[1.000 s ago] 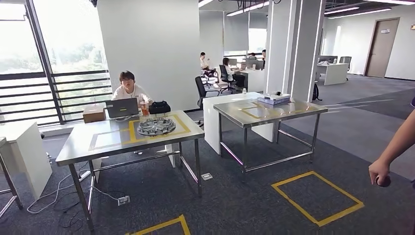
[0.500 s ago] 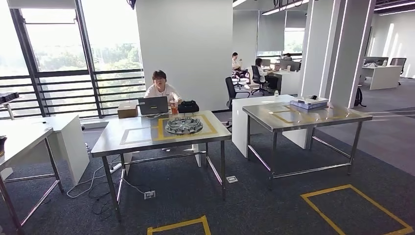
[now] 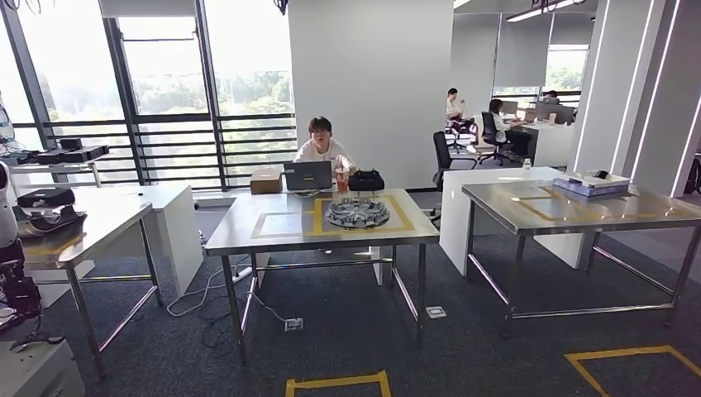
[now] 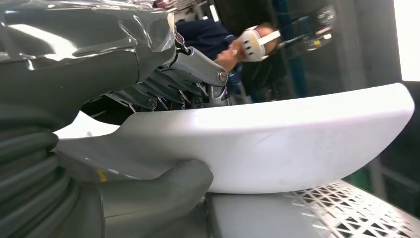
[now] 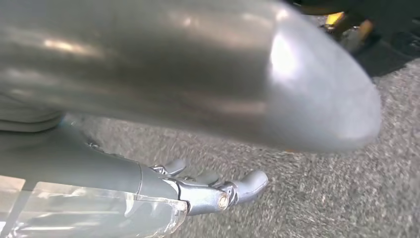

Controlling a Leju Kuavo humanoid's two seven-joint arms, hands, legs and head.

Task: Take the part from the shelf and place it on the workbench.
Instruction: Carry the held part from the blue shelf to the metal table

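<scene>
In the left hand [image 4: 163,124], thumb and dark fingers clamp a smooth, curved white part [image 4: 277,144] above a perforated metal surface [image 4: 356,213]. The right hand [image 5: 208,191] hangs over speckled carpet [image 5: 322,198], fingers loosely apart, holding nothing. Ahead stands a steel workbench [image 3: 248,236].

no readable text, labels, brand marks or numbers anywhere, laptop [image 3: 307,175] lid with a small unreadable mark, cardboard box [image 3: 265,180] unmarked, yellow tape outlines on floor [image 3: 337,384] unlettered
</scene>
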